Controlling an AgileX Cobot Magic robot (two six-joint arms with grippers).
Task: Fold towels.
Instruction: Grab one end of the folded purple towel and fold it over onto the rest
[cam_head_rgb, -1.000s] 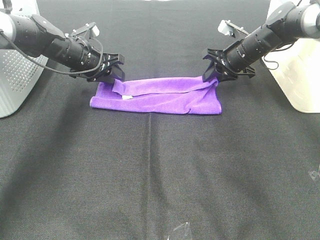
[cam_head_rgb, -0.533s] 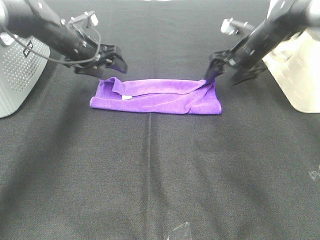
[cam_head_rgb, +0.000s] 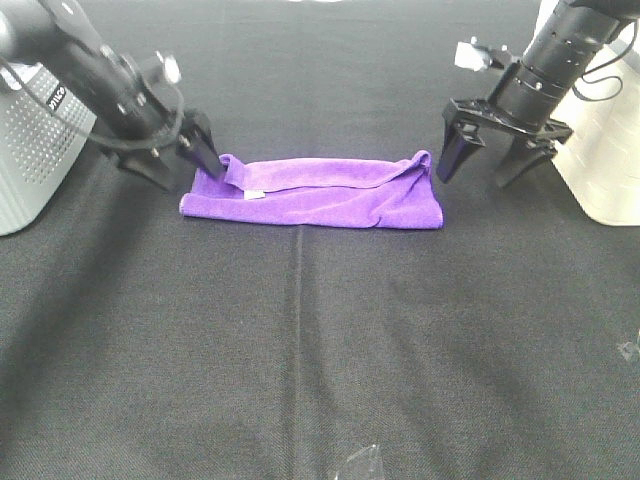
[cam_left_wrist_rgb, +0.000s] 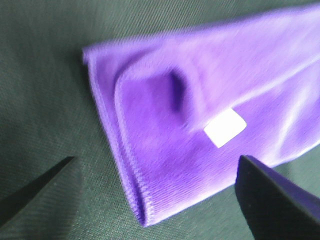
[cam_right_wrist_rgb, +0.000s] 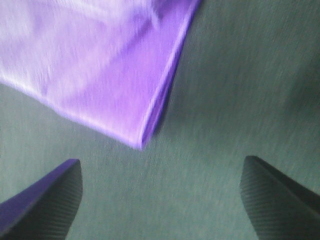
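Observation:
The purple towel (cam_head_rgb: 312, 190) lies folded into a long strip on the black table, with its small white tag (cam_head_rgb: 255, 194) near the left end. My left gripper (cam_head_rgb: 180, 162) is open and empty, pointing down just off the towel's left end. The left wrist view shows the towel's corner (cam_left_wrist_rgb: 200, 95) and tag (cam_left_wrist_rgb: 225, 127) between the spread fingers (cam_left_wrist_rgb: 275, 195). My right gripper (cam_head_rgb: 486, 168) is open and empty, just off the towel's right end. The right wrist view shows the towel's corner (cam_right_wrist_rgb: 100, 65) ahead of the spread fingers (cam_right_wrist_rgb: 280, 195).
A white perforated basket (cam_head_rgb: 30, 150) stands at the left edge behind the left arm. A white basket (cam_head_rgb: 600, 150) stands at the right edge beside the right arm. A black cloth (cam_head_rgb: 300, 340) covers the table. A small clear object (cam_head_rgb: 358, 462) lies at the front edge.
Both grippers have drawn away from the towel's far corners, turned to point downward and opened wide. The left one moved left, the right one moved right. The towel lies still.

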